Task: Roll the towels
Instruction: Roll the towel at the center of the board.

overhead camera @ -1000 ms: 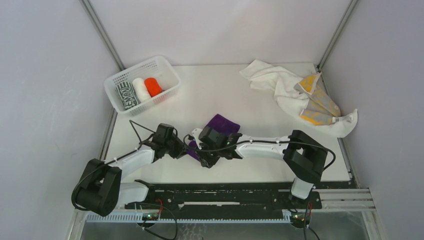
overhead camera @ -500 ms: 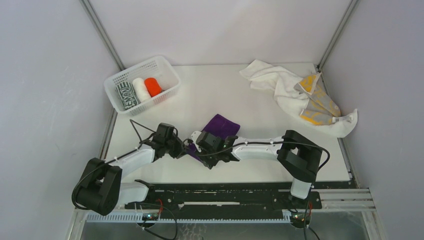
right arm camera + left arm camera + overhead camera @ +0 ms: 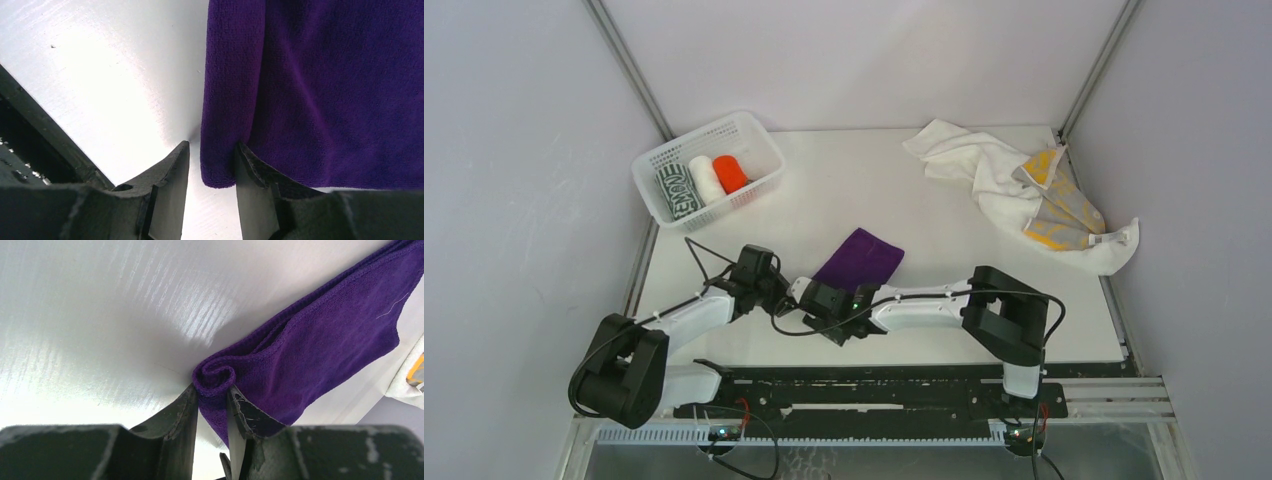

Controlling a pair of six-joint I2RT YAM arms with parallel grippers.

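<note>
A purple towel (image 3: pixel 860 257) lies on the white table near the front, its near end curled into a small roll (image 3: pixel 216 376). My left gripper (image 3: pixel 212 390) is shut on the left end of that roll, at the towel's near left corner (image 3: pixel 782 298). My right gripper (image 3: pixel 212 146) straddles the roll's other end (image 3: pixel 227 110). Its right finger (image 3: pixel 250 165) touches the cloth, while a gap of bare table shows beside its left finger (image 3: pixel 175 170). From above, the right gripper (image 3: pixel 816 303) sits close beside the left one.
A white mesh basket (image 3: pixel 686 137) at the back left holds three rolled towels: dark green-and-white (image 3: pixel 676 191), white (image 3: pixel 706 178), orange (image 3: pixel 730 172). At the back right a white towel (image 3: pixel 969 160) lies crumpled with a yellow-and-grey towel (image 3: pixel 1059 205) on it.
My right arm has come down a little at the towel's near end, and its jaws have widened. More of the purple towel now shows uncovered. The left gripper keeps its hold.
</note>
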